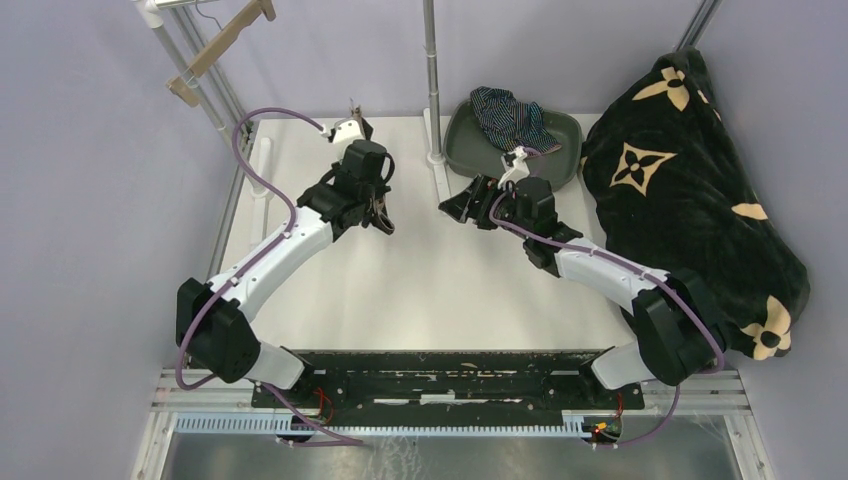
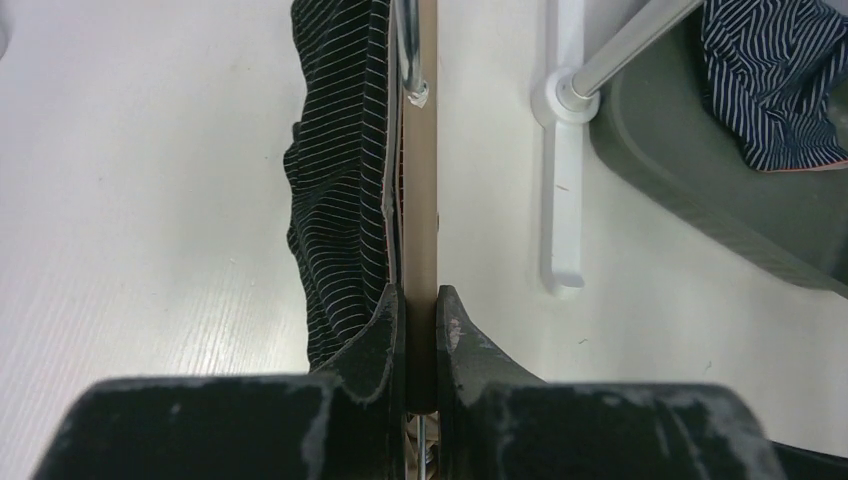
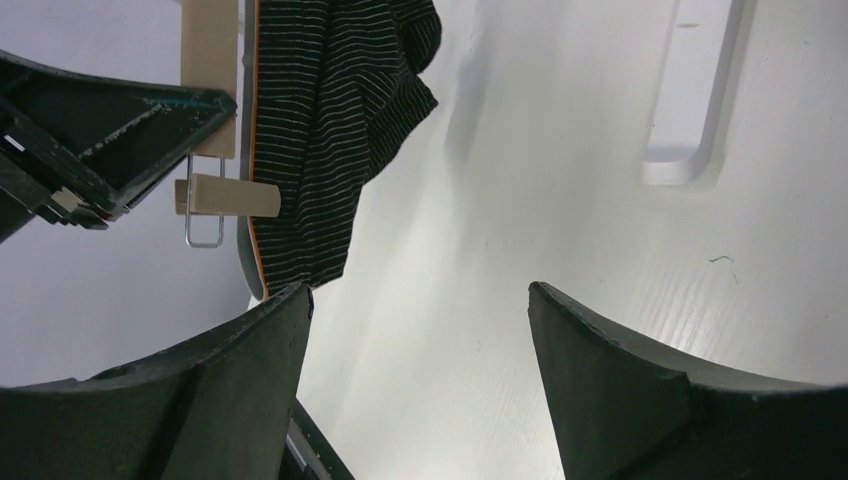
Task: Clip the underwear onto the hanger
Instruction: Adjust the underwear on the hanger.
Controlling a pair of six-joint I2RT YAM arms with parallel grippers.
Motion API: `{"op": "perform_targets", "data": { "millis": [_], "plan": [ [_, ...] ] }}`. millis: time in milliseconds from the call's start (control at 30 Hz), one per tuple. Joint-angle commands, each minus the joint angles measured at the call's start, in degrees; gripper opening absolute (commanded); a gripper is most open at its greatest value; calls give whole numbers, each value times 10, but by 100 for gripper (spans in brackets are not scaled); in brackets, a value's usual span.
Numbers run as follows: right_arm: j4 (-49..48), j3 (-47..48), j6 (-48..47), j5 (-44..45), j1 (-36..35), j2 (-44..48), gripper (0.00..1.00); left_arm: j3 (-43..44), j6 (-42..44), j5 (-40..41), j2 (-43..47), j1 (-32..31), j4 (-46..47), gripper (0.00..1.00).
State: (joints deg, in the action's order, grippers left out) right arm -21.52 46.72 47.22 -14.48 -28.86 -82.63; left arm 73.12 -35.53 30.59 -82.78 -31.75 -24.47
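My left gripper (image 2: 421, 300) is shut on the flat wooden bar of the hanger (image 2: 421, 200), seen edge-on in the left wrist view. The black pinstriped underwear (image 2: 340, 200) hangs along the bar's left side. In the right wrist view this underwear (image 3: 330, 120) droops beside a wooden clip (image 3: 225, 195) on the hanger (image 3: 210, 60). My right gripper (image 3: 420, 300) is open and holds nothing, a short way from the garment. From above, the left gripper (image 1: 380, 218) and right gripper (image 1: 462, 205) face each other mid-table. The navy striped underwear (image 1: 510, 115) lies in the grey tray (image 1: 565, 150).
A big black blanket with tan flower motifs (image 1: 690, 190) covers the right side. A metal pole (image 1: 432, 80) on a white base (image 2: 562, 150) stands beside the tray. Another wooden hanger (image 1: 220, 45) hangs on the rack at the back left.
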Motion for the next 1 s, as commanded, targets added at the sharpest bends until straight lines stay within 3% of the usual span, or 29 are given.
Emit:
{"op": "perform_targets", "data": {
  "millis": [0, 967],
  "plan": [
    [2, 28, -28, 22, -10, -2, 87, 32, -27, 54, 5, -2, 14, 3],
    [-1, 37, -49, 24, -32, -17, 86, 77, -33, 63, -31, -10, -10, 3]
  ]
}}
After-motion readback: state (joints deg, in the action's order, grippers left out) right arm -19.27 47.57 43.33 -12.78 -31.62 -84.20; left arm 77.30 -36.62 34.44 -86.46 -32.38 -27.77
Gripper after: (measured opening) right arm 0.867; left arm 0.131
